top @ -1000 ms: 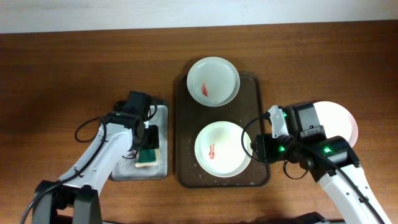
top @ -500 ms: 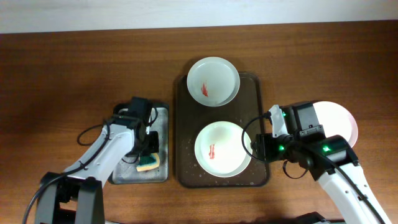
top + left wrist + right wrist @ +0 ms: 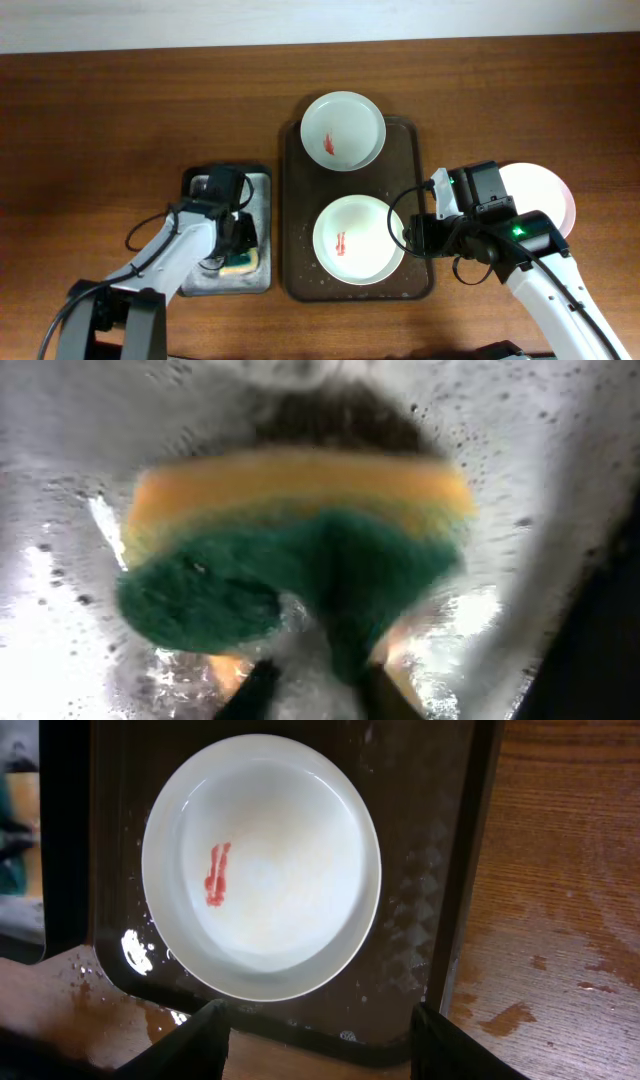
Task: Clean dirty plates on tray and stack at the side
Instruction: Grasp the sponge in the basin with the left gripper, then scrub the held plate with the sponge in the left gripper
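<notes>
The left fingers [image 3: 258,698] are pinching the yellow-green sponge [image 3: 300,530] on the grey tray [image 3: 262,190]. The right fingers [image 3: 195,1045] are hovering spread apart at the edge of a red-smeared plate [image 3: 270,860].

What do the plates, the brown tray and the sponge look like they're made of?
Plates: glossy white, likely glazed ceramic or melamine, judging by the smooth sheen. Tray: dark brown, semi-gloss, probably plastic; water beads on it. Sponge: yellow foam with a green scouring layer, wet and foamy.
</notes>
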